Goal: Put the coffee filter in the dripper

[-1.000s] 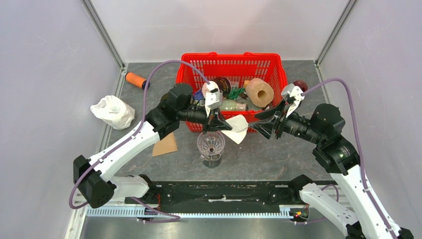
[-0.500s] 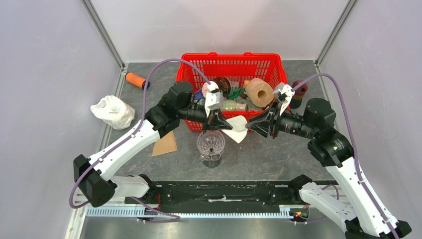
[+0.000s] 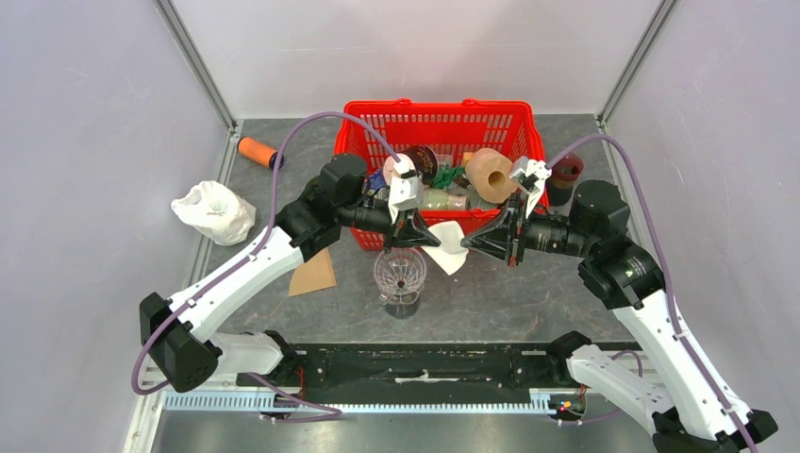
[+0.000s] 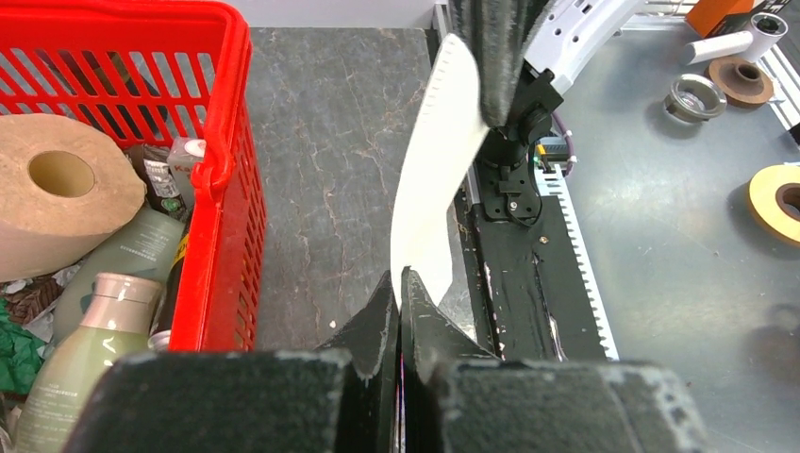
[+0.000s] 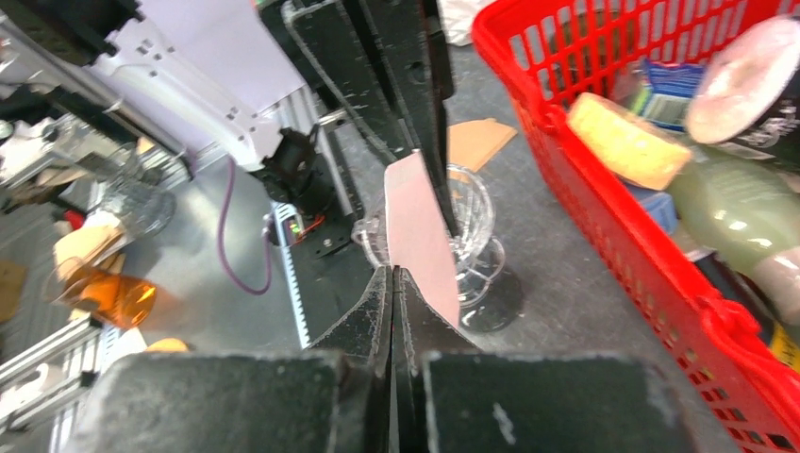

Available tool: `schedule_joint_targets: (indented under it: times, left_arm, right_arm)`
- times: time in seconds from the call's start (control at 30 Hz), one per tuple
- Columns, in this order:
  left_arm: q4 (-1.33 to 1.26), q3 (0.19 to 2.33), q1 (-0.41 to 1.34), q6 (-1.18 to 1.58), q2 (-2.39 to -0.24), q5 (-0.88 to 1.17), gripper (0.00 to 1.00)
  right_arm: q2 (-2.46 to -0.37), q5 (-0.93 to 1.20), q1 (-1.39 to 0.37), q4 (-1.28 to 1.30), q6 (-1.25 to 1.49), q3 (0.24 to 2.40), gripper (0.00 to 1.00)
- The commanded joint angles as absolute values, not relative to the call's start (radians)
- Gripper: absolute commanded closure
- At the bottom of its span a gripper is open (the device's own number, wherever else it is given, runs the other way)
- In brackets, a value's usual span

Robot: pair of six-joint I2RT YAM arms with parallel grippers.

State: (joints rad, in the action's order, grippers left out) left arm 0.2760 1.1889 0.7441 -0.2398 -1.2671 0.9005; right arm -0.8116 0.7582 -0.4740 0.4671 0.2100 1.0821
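The white coffee filter (image 3: 451,247) hangs flat in the air in front of the red basket, a little above and to the right of the clear glass dripper (image 3: 400,276). My left gripper (image 3: 424,239) is shut on the filter's left edge. My right gripper (image 3: 465,246) is shut on its right edge. In the left wrist view the filter (image 4: 434,170) rises edge-on from my left gripper (image 4: 398,279). In the right wrist view the filter (image 5: 422,241) comes out of my right gripper (image 5: 391,272), with the dripper (image 5: 479,247) just behind it on the table.
A red basket (image 3: 441,118) at the back holds a paper roll (image 3: 491,173), a bottle (image 3: 443,199) and several other items. An orange cylinder (image 3: 257,151), a white bag (image 3: 214,211), a brown card piece (image 3: 314,274) and a dark red cup (image 3: 567,170) lie around it.
My right arm has moved left to the filter and its jaws have closed on the filter's free edge. The left gripper has kept its hold in place.
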Motion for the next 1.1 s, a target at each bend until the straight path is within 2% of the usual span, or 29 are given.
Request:
schedule_joint_targets:
  times: [0.0,0.27,0.57,0.6,0.63,0.73,0.77,0.87,0.97,1.07]
  left_arm:
    - [0.268,1.237,0.749,-0.289,-1.281,0.935,0.98]
    - [0.236,1.247,0.749,-0.264,-1.309,0.986,0.98]
    - [0.229,1.231,0.749,-0.263,-1.288,0.987,0.98]
    - [0.222,1.227,0.749,-0.253,-1.284,0.972,0.98]
    - [0.214,1.222,0.749,-0.239,-1.282,0.96,0.98]
    - [0.193,1.212,0.749,-0.206,-1.277,0.933,0.98]
    - [0.193,1.209,0.749,-0.204,-1.276,0.933,0.98]
    - [0.19,1.205,0.749,-0.185,-1.274,0.931,0.98]
    - [0.181,1.2,0.749,-0.169,-1.268,0.925,0.98]
    - [0.168,1.192,0.749,-0.155,-1.261,0.92,0.98]
  right_arm:
    - [-0.825,0.949,-0.478,0.402,0.269,1.119,1.0]
    - [-0.863,0.994,-0.479,0.289,0.368,1.096,1.0]
    - [-0.819,0.687,-0.478,0.493,0.273,1.143,1.0]
    - [-0.801,0.628,-0.479,0.514,0.27,1.148,0.96]
    - [-0.781,0.578,-0.478,0.53,0.268,1.151,0.84]
    - [-0.734,0.492,-0.478,0.557,0.248,1.145,0.74]
    - [-0.722,0.471,-0.479,0.562,0.248,1.145,0.67]
    - [-0.704,0.425,-0.479,0.566,0.252,1.148,0.64]
    - [-0.715,0.417,-0.479,0.578,0.254,1.166,0.56]
    - [-0.736,0.441,-0.479,0.585,0.256,1.184,0.54]
